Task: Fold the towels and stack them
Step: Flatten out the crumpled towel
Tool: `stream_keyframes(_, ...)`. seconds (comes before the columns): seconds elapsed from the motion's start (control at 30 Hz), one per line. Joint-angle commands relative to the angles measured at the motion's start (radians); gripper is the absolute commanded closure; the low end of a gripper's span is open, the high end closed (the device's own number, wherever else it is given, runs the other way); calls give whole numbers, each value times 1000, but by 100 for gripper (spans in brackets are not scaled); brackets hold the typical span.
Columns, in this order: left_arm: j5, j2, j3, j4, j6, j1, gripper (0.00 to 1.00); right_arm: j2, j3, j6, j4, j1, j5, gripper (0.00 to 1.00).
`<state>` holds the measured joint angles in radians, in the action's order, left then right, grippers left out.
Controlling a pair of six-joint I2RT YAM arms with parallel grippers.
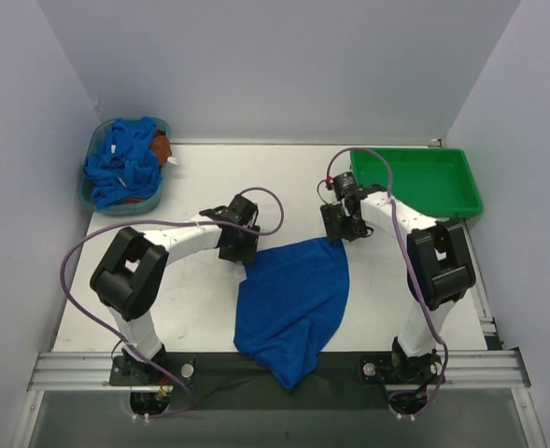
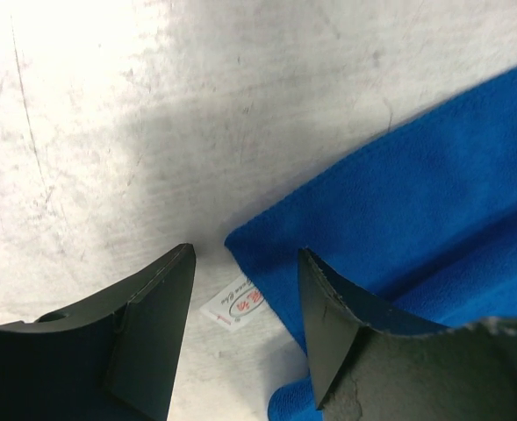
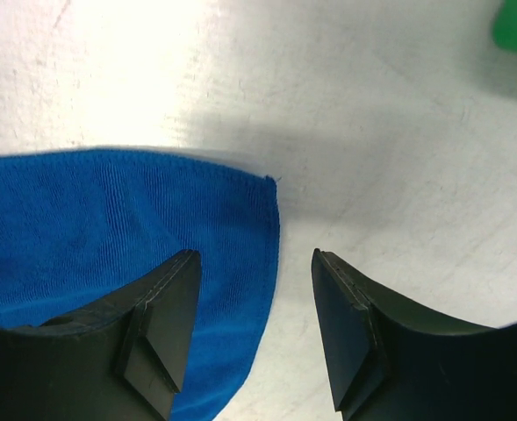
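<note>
Lying on the white table, the blue towel is spreading from the middle down to the near edge. Its low tip is hanging over the dark strip along that edge. Its two far corners are pointing at the two arms.

The left gripper is sitting low at the towel's far left corner. In the left wrist view this gripper is standing partly open, holding nothing. The corner of the blue towel is poking into the gap between the fingers. A little white tag with red letters is sticking out from the towel's edge, right in that gap. One finger is covering a bit of the towel and the other is over bare table.

The right gripper is sitting low at the towel's far right corner. In the right wrist view this gripper is partly open too, holding nothing. The towel's corner edge is running down the gap, closer to one of the fingers. That finger is over the cloth and the other is over bare table.

A see-through bin is sitting in the far left corner, with a pile of blue towels heaping up in it. A green tray is sitting in the far right corner.
</note>
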<state>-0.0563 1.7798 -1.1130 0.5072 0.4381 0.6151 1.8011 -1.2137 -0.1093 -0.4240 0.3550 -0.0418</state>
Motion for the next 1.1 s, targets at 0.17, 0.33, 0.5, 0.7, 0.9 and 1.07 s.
stream_keyframes(0.17,-19,61,-38,-50,-15,-2,44,69,-58,-1,16,-19,11,47)
stream_keyframes(0.33,-16,82,-25,-50,-16,-3,52,110,-66,-1,19,-28,-4,47)
stream_keyframes(0.5,-13,99,-22,-49,-21,-3,58,156,-89,-15,8,-33,-29,47)
stream_keyframes(0.7,-14,112,-22,-47,-27,-3,64,176,-104,-29,-5,-40,-69,48)
stream_keyframes(0.9,-25,116,-25,-35,-38,-3,65,201,-127,-23,-21,-40,-112,55)
stream_keyframes(1.07,-40,121,-36,-24,-52,-3,69,204,-138,-18,-21,-40,-159,56)
